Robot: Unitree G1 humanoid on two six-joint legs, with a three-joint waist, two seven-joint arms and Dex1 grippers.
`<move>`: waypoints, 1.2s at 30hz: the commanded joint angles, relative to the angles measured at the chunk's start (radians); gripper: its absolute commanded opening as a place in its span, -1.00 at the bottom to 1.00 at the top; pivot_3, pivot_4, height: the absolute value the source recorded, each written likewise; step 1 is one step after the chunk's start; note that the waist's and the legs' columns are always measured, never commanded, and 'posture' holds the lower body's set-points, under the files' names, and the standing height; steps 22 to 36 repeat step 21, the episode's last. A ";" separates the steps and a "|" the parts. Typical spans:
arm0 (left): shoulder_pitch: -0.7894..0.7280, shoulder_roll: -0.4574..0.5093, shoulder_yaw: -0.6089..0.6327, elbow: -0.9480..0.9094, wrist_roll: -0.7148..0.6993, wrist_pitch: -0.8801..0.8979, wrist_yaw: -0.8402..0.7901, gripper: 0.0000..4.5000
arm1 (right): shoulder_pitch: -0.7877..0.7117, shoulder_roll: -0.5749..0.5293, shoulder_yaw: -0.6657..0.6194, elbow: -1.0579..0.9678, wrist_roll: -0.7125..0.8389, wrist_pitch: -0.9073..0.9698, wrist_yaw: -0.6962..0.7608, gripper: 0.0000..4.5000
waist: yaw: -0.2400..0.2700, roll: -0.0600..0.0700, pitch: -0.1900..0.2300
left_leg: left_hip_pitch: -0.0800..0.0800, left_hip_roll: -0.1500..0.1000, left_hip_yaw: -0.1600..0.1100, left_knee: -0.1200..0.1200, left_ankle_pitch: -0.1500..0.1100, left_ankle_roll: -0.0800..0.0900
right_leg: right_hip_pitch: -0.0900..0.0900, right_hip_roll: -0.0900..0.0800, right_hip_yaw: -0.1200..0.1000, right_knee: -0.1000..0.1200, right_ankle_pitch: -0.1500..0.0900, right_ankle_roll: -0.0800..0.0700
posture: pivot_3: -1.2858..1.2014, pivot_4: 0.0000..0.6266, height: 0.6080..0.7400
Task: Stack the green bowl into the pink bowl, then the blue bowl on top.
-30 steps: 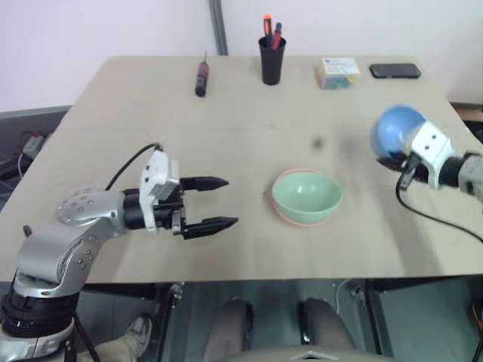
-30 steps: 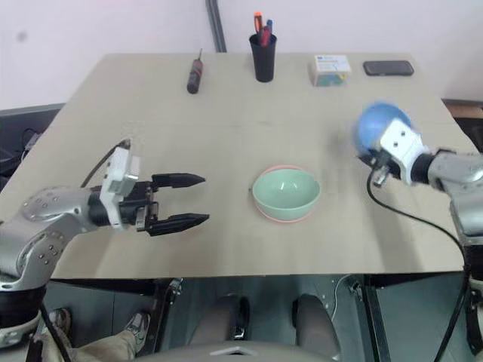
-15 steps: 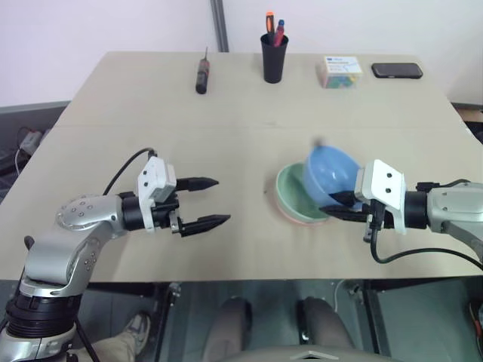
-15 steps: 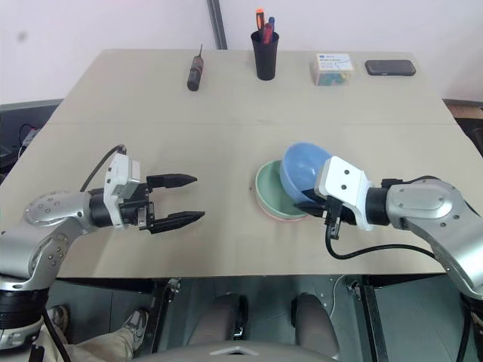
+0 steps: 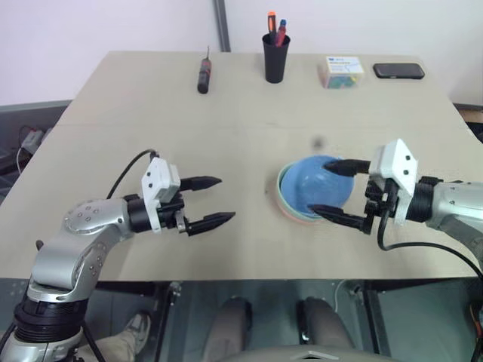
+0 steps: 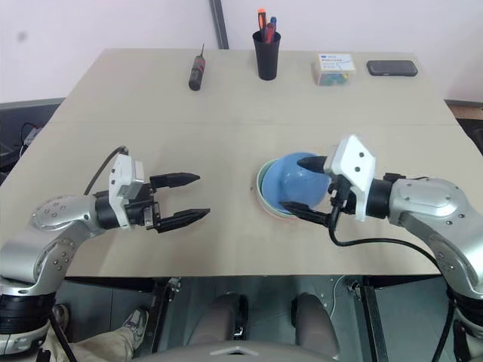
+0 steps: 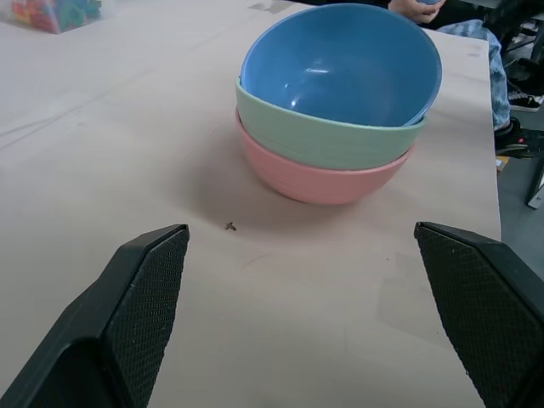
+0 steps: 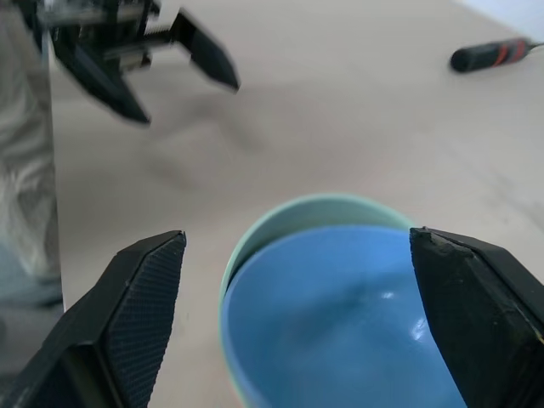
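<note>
Blue bowl (image 7: 342, 64) sat nested in green bowl (image 7: 319, 132), tilted; right end effector (image 5: 329, 188) gaped around it, left end effector (image 5: 211, 201) idle, open.

On the table (image 5: 113, 98) ahead of me, the blue bowl (image 7: 344, 64) sits in the green bowl (image 7: 314, 136), which sits in the pink bowl (image 7: 314, 180). Behind them lie a screwdriver (image 5: 203, 73), pen cup (image 5: 275, 59), box (image 5: 344, 72) and phone (image 5: 398, 71), left to right.

I see bare tabletop (image 5: 249, 143) between my left tool (image 5: 213, 201) and the blue bowl (image 5: 317, 188); my right tool (image 5: 336, 191) blocks its far side.
</note>
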State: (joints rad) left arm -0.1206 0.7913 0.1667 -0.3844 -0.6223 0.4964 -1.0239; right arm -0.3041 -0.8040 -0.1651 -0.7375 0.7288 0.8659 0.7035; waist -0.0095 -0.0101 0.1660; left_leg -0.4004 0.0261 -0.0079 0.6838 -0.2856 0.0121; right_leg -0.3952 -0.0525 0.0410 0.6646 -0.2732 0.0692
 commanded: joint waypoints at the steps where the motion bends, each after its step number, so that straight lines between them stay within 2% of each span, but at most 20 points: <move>1: 0.015 -0.029 0.018 -0.062 0.025 -0.040 0.062 1.00 | 0.096 0.018 -0.150 -0.040 0.007 -0.061 -0.029 0.99 | 0.003 0.000 0.000 | 0.000 0.000 0.000 0.000 0.000 0.000 | 0.000 0.000 0.000 0.000 0.000 0.000 | 0.03 -0.52 1.00; 5: 0.052 -0.049 0.052 -0.077 0.018 -0.057 0.088 1.00 | 0.274 -0.015 -0.294 -0.013 0.026 -0.090 0.055 0.99 | 0.004 0.000 0.000 | -0.001 0.000 0.000 0.000 0.000 0.000 | 0.000 0.000 0.000 -0.001 0.000 0.000 | 0.03 -0.52 1.00; 8: 0.083 -0.026 0.099 -0.078 -0.050 -0.024 0.045 1.00 | 0.398 -0.025 -0.407 0.015 0.032 -0.111 0.108 0.99 | 0.003 0.000 0.000 | 0.000 0.000 0.001 0.000 0.000 0.000 | 0.001 0.000 0.000 0.000 0.000 0.000 | 0.03 -0.52 1.00; 12: 0.129 -0.001 0.151 -0.090 -0.054 -0.010 0.061 1.00 | 0.490 -0.014 -0.485 0.038 -0.020 -0.187 0.129 0.99 | -0.004 0.000 0.000 | 0.003 0.001 0.001 0.000 0.000 0.000 | 0.002 0.001 0.001 0.001 0.000 0.000 | 0.03 -0.52 1.00; 19: 0.219 0.040 0.202 -0.103 -0.080 0.008 0.029 1.00 | 0.610 -0.022 -0.510 0.088 -0.053 -0.257 0.208 0.99 | 0.000 0.000 0.000 | 0.003 0.001 0.003 0.000 0.000 0.000 | 0.002 0.002 0.002 0.000 0.000 0.000 | 0.03 -0.52 1.00; 36: 0.235 0.045 0.205 -0.105 -0.081 0.003 0.013 1.00 | 0.617 -0.025 -0.508 0.092 -0.058 -0.272 0.217 0.99 | -0.001 0.000 0.000 | 0.003 0.001 0.003 0.000 0.000 0.000 | 0.002 0.002 0.002 0.000 0.000 0.000 | 0.03 -0.52 1.00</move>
